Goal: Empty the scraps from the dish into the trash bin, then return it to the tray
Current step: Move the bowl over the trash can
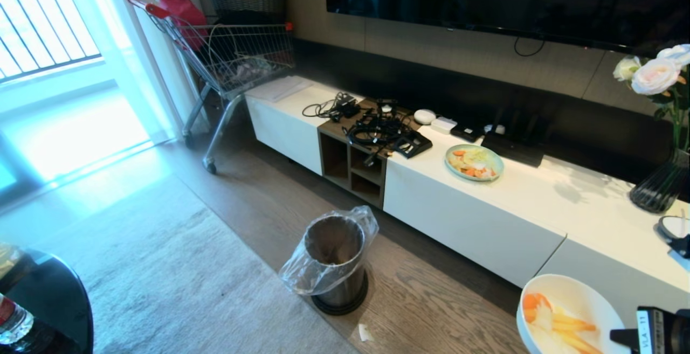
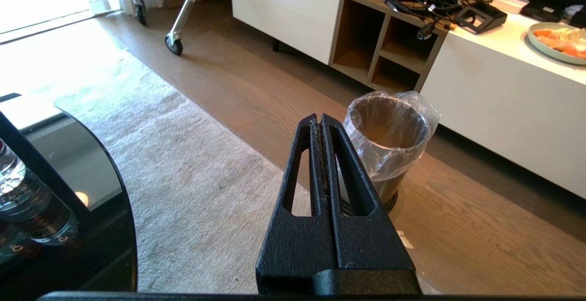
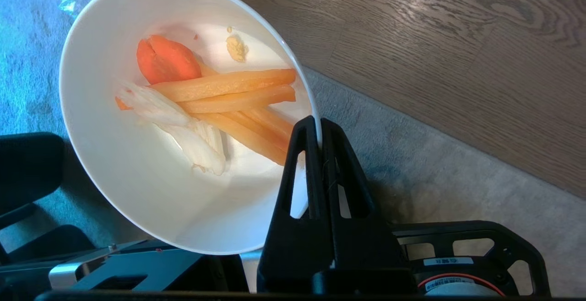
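- Two black fingers (image 3: pixel 336 163) of the right gripper (image 3: pixel 319 131) pinched the rim of the dish (image 3: pixel 151 163), held above the floor and rug.
- The scraps (image 3: pixel 219 104), orange chunks and pale strips, lay inside it.
- The trash bin (image 1: pixel 337 259) stood on the wood floor, apart from the dish, beside the white cabinet (image 1: pixel 485 219).
- The left gripper (image 2: pixel 322 120) hung pressed together, holding nothing, well short of the bin.

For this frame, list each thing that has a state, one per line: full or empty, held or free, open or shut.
dish: held by its rim, tilted, not over the bin
scraps: all in the dish
trash bin: upright on the floor, bag-lined, looks nearly empty
right gripper: shut on the dish's rim
left gripper: shut, holding nothing
green plate: on the white cabinet, holding food
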`<state>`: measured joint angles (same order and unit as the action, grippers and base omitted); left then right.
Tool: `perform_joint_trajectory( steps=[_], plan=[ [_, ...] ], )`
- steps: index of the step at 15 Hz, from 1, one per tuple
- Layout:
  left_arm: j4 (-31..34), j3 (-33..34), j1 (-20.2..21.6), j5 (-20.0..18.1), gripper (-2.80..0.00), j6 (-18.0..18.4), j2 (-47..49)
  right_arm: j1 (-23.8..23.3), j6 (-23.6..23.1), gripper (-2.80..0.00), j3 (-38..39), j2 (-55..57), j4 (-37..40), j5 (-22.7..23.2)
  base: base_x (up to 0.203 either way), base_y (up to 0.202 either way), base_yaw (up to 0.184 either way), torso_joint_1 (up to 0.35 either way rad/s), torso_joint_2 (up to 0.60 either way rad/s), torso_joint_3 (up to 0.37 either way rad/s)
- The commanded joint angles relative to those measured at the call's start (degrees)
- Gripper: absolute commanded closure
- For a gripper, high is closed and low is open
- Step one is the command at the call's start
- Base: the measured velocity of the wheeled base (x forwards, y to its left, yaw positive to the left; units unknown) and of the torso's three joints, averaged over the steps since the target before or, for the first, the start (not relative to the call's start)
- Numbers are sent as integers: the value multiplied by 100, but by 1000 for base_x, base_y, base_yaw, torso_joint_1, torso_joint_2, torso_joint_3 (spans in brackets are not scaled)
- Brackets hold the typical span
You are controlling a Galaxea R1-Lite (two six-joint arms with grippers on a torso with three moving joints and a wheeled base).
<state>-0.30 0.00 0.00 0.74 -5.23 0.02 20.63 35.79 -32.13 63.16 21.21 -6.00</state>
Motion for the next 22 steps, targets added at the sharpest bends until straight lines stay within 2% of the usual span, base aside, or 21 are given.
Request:
perform_joint_trajectory(
  steps=[1,11,13,15,22],
  plan=[
    [-5,0,0,5,0,-4,-2,146,3,0,5,40,21,-4,0,0,0,0,0,0],
    [-5,0,0,5,0,-13,-2,293,-9,0,-27,224,-2,-66,0,0,0,3,2,-174],
    [-5,0,0,5,0,-13,-2,285,-13,0,-55,329,-236,-119,0,0,0,-1,5,-202],
    [-5,0,0,5,0,-13,4,286,-36,0,-65,564,-485,-388,0,0,0,-1,5,-203],
    [-5,0,0,5,0,-13,-2,292,-37,0,-585,1031,-633,-682,0,0,0,2,3,-197]
  ],
)
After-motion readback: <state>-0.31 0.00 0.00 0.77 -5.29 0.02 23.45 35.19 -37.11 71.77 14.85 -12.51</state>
